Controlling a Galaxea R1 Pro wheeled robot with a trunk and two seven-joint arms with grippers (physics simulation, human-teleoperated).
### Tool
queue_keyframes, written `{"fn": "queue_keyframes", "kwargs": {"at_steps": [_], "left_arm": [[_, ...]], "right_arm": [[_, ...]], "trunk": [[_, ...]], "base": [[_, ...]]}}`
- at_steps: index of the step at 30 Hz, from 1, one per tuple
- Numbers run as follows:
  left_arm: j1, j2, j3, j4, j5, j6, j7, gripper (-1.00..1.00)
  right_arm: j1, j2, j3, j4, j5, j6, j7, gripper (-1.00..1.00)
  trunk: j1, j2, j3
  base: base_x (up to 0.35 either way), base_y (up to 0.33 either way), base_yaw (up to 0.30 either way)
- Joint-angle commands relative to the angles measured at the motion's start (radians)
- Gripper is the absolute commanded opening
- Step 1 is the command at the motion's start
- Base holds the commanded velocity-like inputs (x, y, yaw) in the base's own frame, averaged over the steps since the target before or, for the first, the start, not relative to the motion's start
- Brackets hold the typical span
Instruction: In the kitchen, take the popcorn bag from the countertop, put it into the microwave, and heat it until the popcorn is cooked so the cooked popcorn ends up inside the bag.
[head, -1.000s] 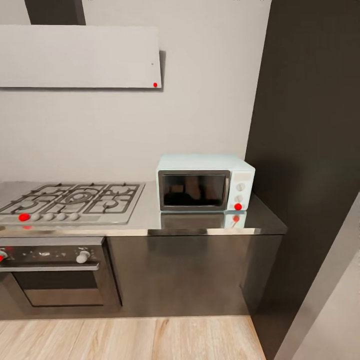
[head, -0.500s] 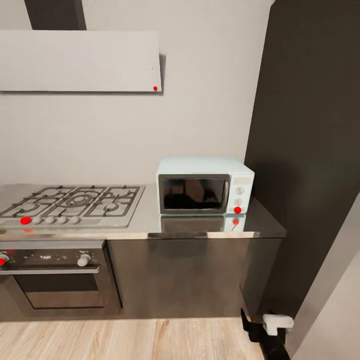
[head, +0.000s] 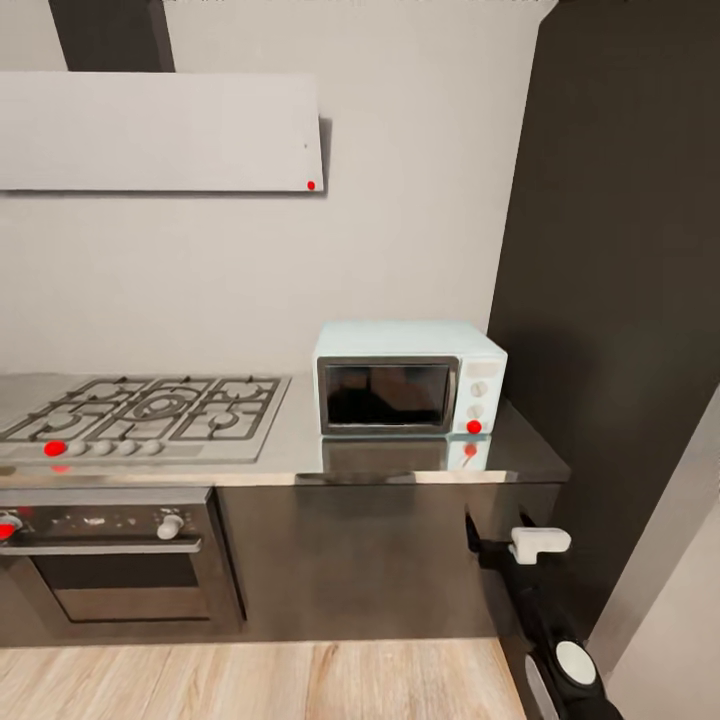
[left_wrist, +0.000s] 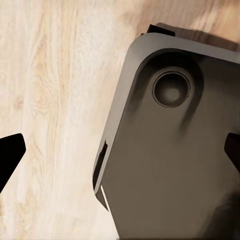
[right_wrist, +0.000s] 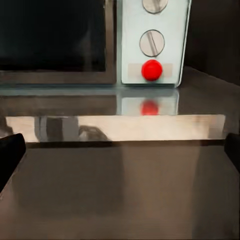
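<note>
Here, line by line:
Microwave (head: 410, 378): on the desk (head: 300, 455) at its right end, against the wall, door shut; red knob (right_wrist: 151, 69) low on its right panel.
Right jaws (head: 478, 530): below the desk's front edge, under the microwave's knob side, well short of it; spread wide, holding nothing.
Left jaws (left_wrist: 120, 150): spread wide, empty, over the wood floor (left_wrist: 50, 100) and the robot's base (left_wrist: 175, 160).
Hob (head: 150, 410): left of the microwave.
Oven (head: 110, 550): beneath the hob.
</note>
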Motion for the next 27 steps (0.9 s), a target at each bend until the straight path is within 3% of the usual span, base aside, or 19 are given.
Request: {"fn": "queue_keyframes", "kwargs": {"at_steps": [1, 27], "left_arm": [[0.0, 0.0, 0.003, 0.0, 0.0, 0.001, 0.001, 1.0], [0.0, 0.0, 0.009, 0.0, 0.0, 0.0, 0.001, 1.0]], "right_arm": [[-0.008, 0.0, 0.0, 0.0, -0.001, -0.004, 0.0, 1.0], [-0.021, 0.0, 0.004, -0.002, 0.006, -0.007, 0.0, 1.0]], "trunk": [[-0.004, 0.007, 0.002], [-0.104, 0.189, 0.084]], "base": [[0.0, 0.0, 0.0], [0.003, -0.002, 0.0]]}}
